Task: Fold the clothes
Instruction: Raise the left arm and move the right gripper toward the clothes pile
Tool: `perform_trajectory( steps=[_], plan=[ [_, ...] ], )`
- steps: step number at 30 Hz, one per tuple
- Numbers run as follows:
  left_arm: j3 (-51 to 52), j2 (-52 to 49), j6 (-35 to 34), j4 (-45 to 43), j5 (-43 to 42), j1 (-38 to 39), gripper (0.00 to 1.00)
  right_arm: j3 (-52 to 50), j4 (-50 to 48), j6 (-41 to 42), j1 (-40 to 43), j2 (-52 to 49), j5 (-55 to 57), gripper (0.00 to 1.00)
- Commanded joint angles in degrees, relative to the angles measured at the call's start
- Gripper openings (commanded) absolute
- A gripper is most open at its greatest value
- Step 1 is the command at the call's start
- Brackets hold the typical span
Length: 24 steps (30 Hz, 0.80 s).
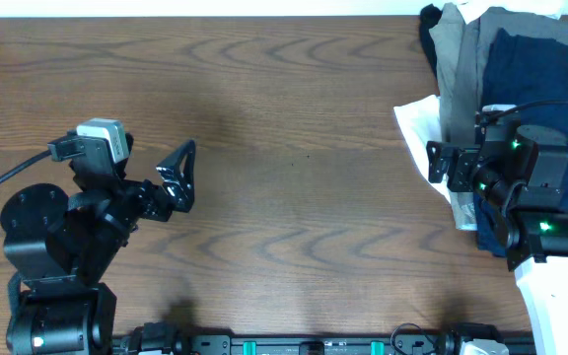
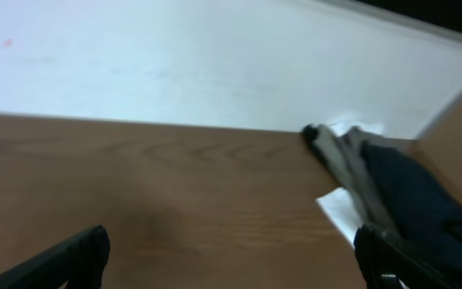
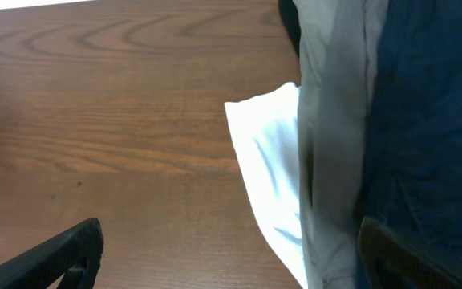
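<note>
The clothes lie in a pile at the table's far right: a dark navy garment (image 1: pixel 545 64) on top, a grey one (image 1: pixel 459 69) beside it, a white one (image 1: pixel 420 118) sticking out to the left, and a black one (image 1: pixel 430 25) at the back. My right gripper (image 1: pixel 440 163) is open and empty at the pile's left edge. In the right wrist view its fingers (image 3: pixel 235 257) straddle the white (image 3: pixel 267 160), grey (image 3: pixel 331 120) and navy (image 3: pixel 431 120) fabric. My left gripper (image 1: pixel 180 177) is open and empty over bare wood at the left. Its wrist view (image 2: pixel 231 265) shows the pile (image 2: pixel 419 201) far off.
The wooden table (image 1: pixel 294 118) stretches between the two arms. The left arm's base (image 1: pixel 42 256) stands at the front left. A black cable (image 1: pixel 8 177) runs off the left edge. A pale wall (image 2: pixel 215 64) lies beyond the table's far edge.
</note>
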<state>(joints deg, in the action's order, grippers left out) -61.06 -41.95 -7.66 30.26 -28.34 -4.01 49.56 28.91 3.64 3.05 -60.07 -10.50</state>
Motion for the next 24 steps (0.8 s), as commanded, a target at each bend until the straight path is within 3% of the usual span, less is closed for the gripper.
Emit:
perform_trajectory(
  steps=[1, 7, 19, 24],
  plan=[
    [-1.44, 0.33, -0.11, -1.84, -8.50, 0.24, 0.98, 1.55, 0.09, -1.18, 0.48, 0.07, -0.48, 0.99],
    [-1.44, 0.31, -0.11, -2.71, -14.80, 0.24, 0.98, 1.55, -0.04, -0.74, 0.55, 0.07, 0.17, 0.99],
    [-1.44, -6.10, 0.55, -6.67, -13.00, 0.74, 0.98, 2.40, 1.11, 8.15, 11.39, -8.68, 7.72, 0.98],
    [-1.44, -10.99, 0.57, -9.20, -9.11, 6.08, 0.98, 5.68, 1.57, 8.13, 16.41, -17.05, 7.74, 0.88]
  ],
)
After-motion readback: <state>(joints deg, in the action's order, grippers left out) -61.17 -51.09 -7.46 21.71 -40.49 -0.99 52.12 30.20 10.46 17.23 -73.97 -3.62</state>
